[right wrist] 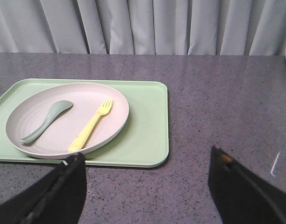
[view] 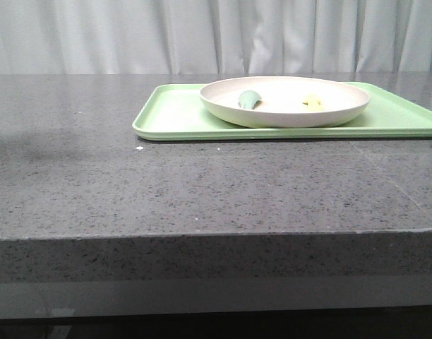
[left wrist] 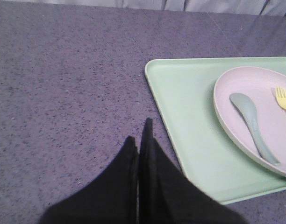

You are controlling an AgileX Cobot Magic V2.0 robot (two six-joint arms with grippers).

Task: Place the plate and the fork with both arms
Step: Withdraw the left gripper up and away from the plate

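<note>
The cream plate [view: 286, 102] rests on the light green tray [view: 174, 116] at the back right of the table. The pale yellow fork [right wrist: 91, 125] lies in the plate, beside a teal spoon [right wrist: 46, 119]. The fork's tines also show in the left wrist view [left wrist: 284, 99], next to the spoon [left wrist: 253, 125] and plate [left wrist: 236, 84]. My left gripper [left wrist: 139, 133] is shut and empty, above the table just beside the tray's near left edge [left wrist: 161, 107]. My right gripper [right wrist: 147, 161] is open and empty, above the table in front of the tray's right corner [right wrist: 152, 154]. Neither arm shows in the front view.
The dark speckled stone table [view: 202, 183] runs to a front edge [view: 202, 236]. Pale curtains [view: 216, 35] hang behind. A small white mark [right wrist: 274, 163] lies on the table near my right gripper.
</note>
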